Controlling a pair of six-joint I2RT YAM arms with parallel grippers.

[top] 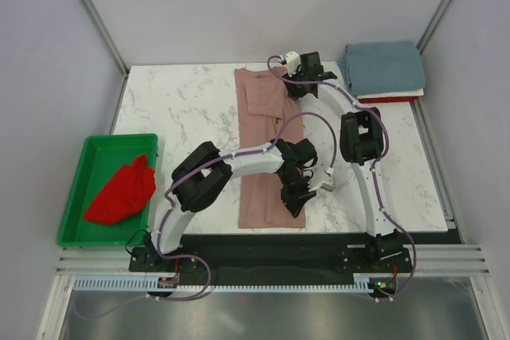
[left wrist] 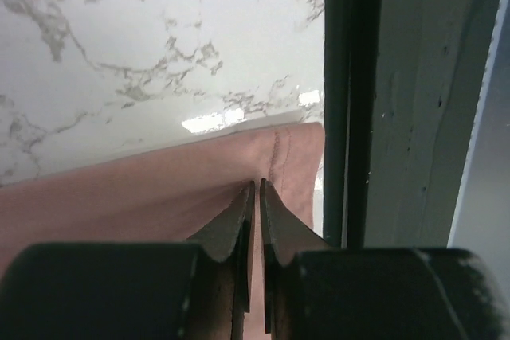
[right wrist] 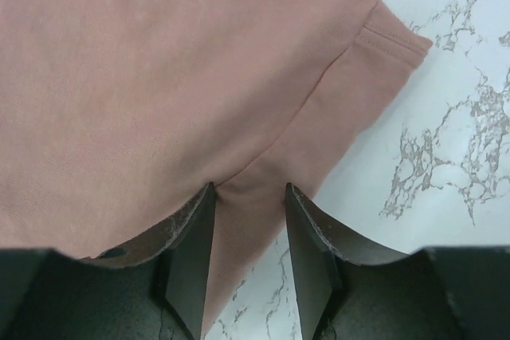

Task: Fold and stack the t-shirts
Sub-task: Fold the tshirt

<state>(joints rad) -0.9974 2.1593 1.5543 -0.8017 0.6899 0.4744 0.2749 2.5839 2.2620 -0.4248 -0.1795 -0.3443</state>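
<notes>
Item: dusty-pink t-shirt [top: 267,129], lying as a long strip mid-frame on the bench [top: 179,109]. Likely soft, light and limp, so best pinched at hems and corners. Left pincer [left wrist: 256,186]: clamped on the hem corner at the strip's lower end. Right pincer [right wrist: 249,190]: half open astride a fold beside the sleeve, upper centre, gripping nothing.

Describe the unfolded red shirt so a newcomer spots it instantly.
Start at the white marble table; beside its left edge sits a green tray. Inside lies the red t-shirt, crumpled in a heap. Unlike the folded red layer under the grey-blue shirt far right, it is loose and alone.
</notes>
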